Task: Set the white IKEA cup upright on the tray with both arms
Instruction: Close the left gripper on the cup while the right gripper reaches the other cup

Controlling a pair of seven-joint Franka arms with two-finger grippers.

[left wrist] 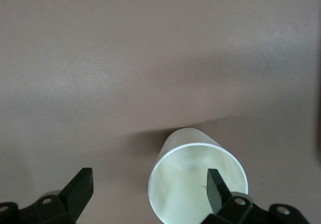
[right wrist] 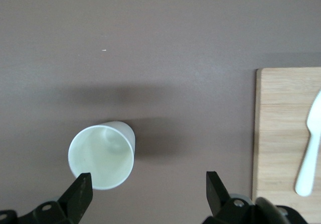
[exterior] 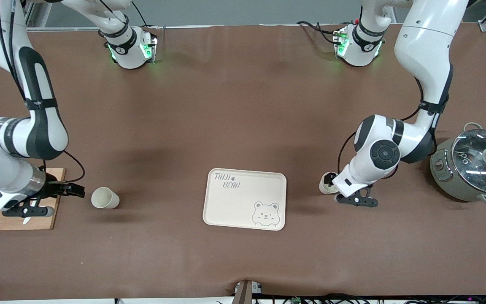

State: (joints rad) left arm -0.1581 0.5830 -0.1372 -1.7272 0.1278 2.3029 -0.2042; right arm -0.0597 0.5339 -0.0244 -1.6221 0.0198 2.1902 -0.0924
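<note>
We are seeing the tray lying flat on the brown counter, with "TAIJI BEAR" lettered in one corner and a grey bear face drawn in the corner diagonal to it. It is carrying nothing.

The left gripper is sitting low at one white cup, which is standing upright on the counter toward the left arm's end, just beside the tray. Its jaws are spread wide, one finger reaching inside the cup's rim and the other well clear of its wall.

The right gripper is hovering with jaws apart by a second white cup, upright near the wooden cutting board. A white knife is lying on that board.

A lidded grey-green pot is standing toward the left arm's end.
</note>
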